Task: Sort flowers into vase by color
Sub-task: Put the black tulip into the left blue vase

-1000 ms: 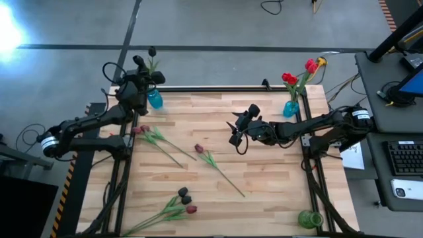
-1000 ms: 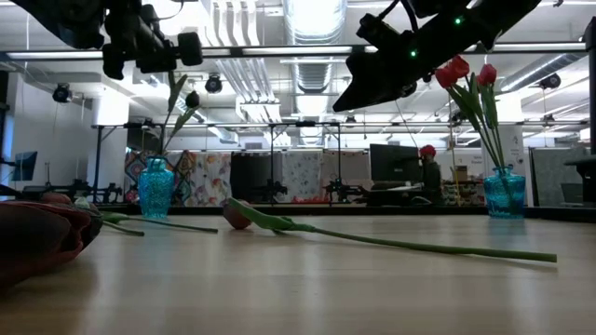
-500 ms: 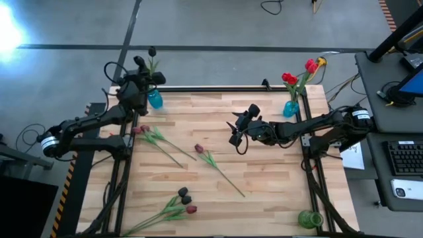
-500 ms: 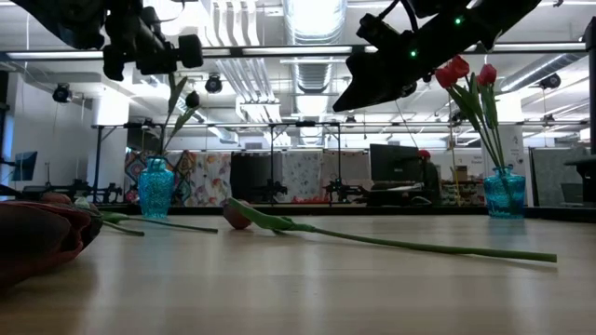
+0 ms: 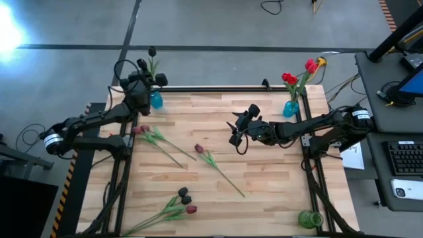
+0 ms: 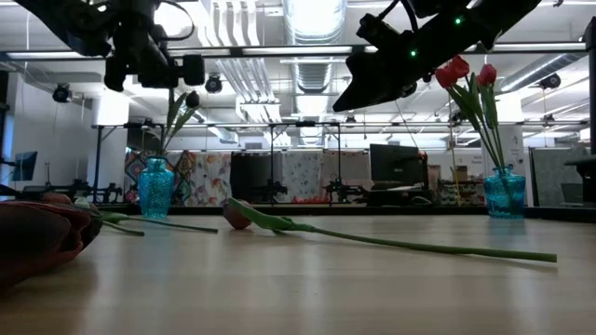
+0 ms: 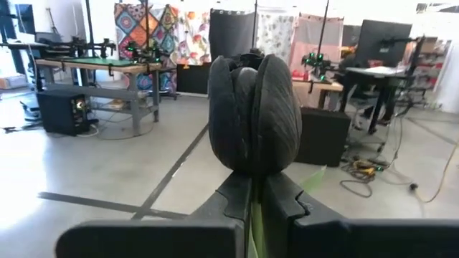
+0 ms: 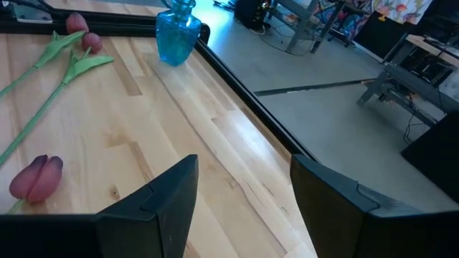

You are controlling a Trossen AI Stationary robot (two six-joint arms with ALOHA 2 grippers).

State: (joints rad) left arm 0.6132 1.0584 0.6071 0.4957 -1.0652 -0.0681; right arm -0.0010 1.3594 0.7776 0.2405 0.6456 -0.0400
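Shifted slightly: left claw (image 5: pixel 143 71), pinched shut on black tulip (image 7: pixel 254 115), above blue vase (image 5: pixel 154 99) for insertion. Right claw (image 5: pixel 235 131) spread, waiting over tabletop (image 5: pixel 264 178).

Bright overhead lights (image 6: pixel 312 19); glare at high view's left edge; near tulip (image 6: pixel 37 237) blurred.

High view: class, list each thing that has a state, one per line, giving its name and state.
Left gripper: shut on the black tulip's stem, over the left blue vase.
Black tulip: upright, held.
Left blue vase: upright.
Right gripper: open, empty, above the table.
Right blue vase: upright, holding red tulips.
Loose tulips: lying flat on the table.
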